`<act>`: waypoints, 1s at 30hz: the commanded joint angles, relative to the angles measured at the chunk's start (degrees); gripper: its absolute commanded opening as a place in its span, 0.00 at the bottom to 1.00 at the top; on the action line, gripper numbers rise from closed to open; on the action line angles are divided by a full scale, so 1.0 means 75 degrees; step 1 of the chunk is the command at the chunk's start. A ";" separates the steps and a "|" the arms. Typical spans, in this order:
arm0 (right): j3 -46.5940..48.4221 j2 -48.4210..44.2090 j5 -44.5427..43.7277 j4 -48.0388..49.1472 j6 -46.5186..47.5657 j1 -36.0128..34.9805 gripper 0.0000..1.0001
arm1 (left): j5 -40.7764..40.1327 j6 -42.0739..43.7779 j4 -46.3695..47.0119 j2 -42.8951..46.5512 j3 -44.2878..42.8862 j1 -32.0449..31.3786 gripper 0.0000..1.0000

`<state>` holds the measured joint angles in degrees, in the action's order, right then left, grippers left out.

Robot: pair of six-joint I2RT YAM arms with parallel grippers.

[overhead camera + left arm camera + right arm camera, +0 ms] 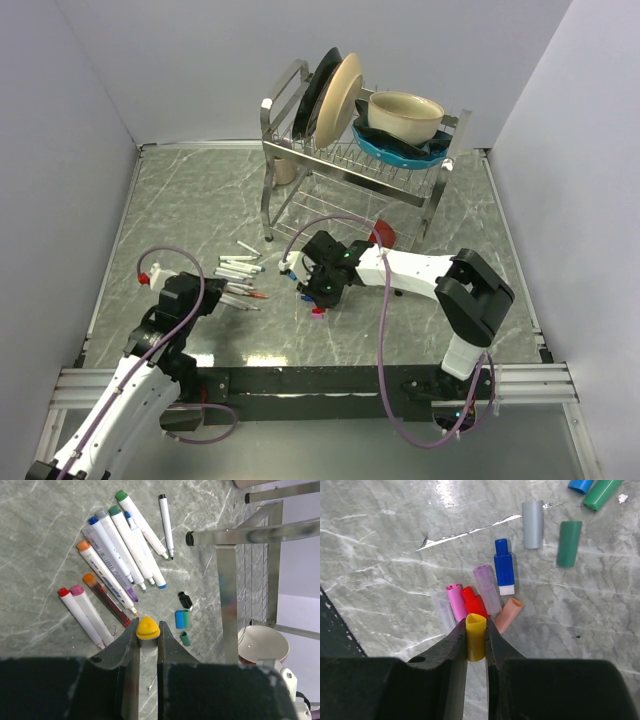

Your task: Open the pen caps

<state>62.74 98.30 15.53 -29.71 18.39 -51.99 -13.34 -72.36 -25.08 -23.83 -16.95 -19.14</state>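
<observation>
Right pincer (475,630) is clamped on a yellow pen cap (475,642), held above a cluster of loose caps (487,587) on the surface (380,545). Left pincer (148,636) is clamped on a white pen with a yellow end (148,628), near the row of pens (135,545). The top view shows the two pincers well apart, so we judge this cap to be off its pen.

Done, as far as we can see: pink, red, lilac, blue, peach, grey and green caps lie detached under the right pincer. Black, blue and green ones lie beside the pens. Most pens in the row show bare tips.

Left to do: setting down the yellow cap and its pen. We cannot tell whether the red-ended and pink-ended pens (80,615) are uncapped, because the finger hides their far ends.

Room for moving: a leg (227,600) of the dish rack (355,150) stands near the pens on their right, and a red bowl (262,645) sits under the rack. Open surface lies between the two arms and toward the near edge.
</observation>
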 commanded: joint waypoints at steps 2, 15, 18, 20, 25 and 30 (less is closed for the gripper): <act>0.0342 0.0123 -0.0277 0.0025 0.0126 -0.0088 0.16 | -0.0002 -0.0149 0.0168 0.0014 0.0186 0.0055 0.03; 0.0377 0.0218 -0.0324 -0.0046 0.0161 -0.0123 0.29 | -0.0072 -0.0149 0.0262 -0.0103 0.0186 0.0067 0.03; 0.0388 0.0206 -0.0313 -0.0034 0.0161 -0.0135 0.31 | -0.0096 -0.0138 0.0250 -0.0092 0.0186 0.0079 0.03; 0.0377 0.0206 -0.0313 -0.0046 0.0161 -0.0135 0.32 | -0.0107 -0.0138 0.0215 -0.0092 0.0198 0.0079 0.03; 0.0377 0.0147 -0.0301 -0.0034 0.0173 -0.0135 0.35 | -0.0119 -0.0137 0.0215 -0.0092 0.0174 0.0090 0.03; 0.0365 -0.0087 -0.0278 -0.0034 0.0184 -0.0135 0.39 | -0.0178 -0.0149 0.0180 -0.0150 0.0162 0.0102 0.03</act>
<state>63.02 99.96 13.52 -29.89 19.20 -52.53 -13.41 -72.90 -24.73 -24.60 -15.42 -18.83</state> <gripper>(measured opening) 0.365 0.153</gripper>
